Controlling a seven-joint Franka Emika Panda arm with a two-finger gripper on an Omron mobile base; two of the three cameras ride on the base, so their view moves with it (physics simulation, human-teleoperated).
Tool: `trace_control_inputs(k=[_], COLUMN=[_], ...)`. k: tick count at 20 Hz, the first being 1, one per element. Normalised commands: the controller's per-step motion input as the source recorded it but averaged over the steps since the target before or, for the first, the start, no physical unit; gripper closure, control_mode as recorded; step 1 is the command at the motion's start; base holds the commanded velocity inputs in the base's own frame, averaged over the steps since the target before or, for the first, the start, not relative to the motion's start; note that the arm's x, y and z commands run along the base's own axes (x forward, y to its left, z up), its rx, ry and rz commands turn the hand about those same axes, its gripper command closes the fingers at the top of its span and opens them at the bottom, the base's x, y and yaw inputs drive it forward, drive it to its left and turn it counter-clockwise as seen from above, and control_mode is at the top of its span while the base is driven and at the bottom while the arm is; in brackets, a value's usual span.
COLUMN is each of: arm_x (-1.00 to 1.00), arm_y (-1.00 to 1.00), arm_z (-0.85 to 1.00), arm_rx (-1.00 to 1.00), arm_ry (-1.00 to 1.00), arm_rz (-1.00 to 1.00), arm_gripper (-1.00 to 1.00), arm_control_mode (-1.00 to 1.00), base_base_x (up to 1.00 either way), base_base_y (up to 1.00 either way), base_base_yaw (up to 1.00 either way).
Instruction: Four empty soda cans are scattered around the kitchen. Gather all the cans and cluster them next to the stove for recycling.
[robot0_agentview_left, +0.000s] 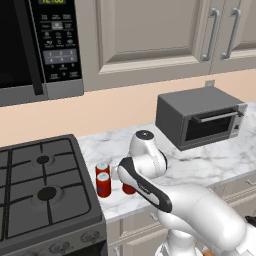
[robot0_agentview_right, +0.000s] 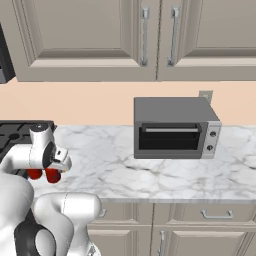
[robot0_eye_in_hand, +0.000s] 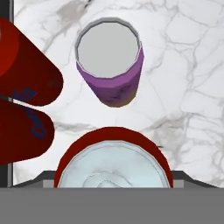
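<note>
In the hand view, nearest the camera, a red can sits right under the hand, its silver top close up at the bottom edge. The dark tips of the fingers flank it low on either side, but whether they press on it or stand off from it cannot be told. Just beyond it stands the purple can, upright on the marble desk, apart from the near can by a narrow gap. Off to one side, two more red cans stand close together, one behind the other, both near the edge of the desk.

From the left base view, the arm bends down over the desk just beside the stove. Two red cans show there, one in front of the other and touching or almost so, near the stove's edge, with another red can partly hidden behind the arm's wrist. Further back on the desk, well apart from the cans, sits the grey toaster oven, against the wall below the cabinets. Above the stove hangs the black microwave.
</note>
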Motion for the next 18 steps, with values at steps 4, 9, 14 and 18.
trace_control_inputs(k=[4, 9, 14, 18], arm_x=[0.02, 0.11, 0.07, 0.04], arm_y=[0.0, 0.0, 0.0, 0.0], arm_z=[-0.17, -0.29, -0.2, -0.06], arm_rx=[0.0, 0.0, 0.0, 0.0], arm_ry=[0.0, 0.0, 0.0, 0.0], arm_rz=[0.0, 0.0, 0.0, 0.0], arm_gripper=[1.0, 1.0, 1.0, 1.0], arm_control_mode=[-1.0, -1.0, -1.0, -1.0], base_base_x=[0.0, 0.0, 0.0, 0.0], base_base_y=[0.0, 0.0, 0.0, 0.0], base_base_yaw=[0.0, 0.0, 0.0, 0.0])
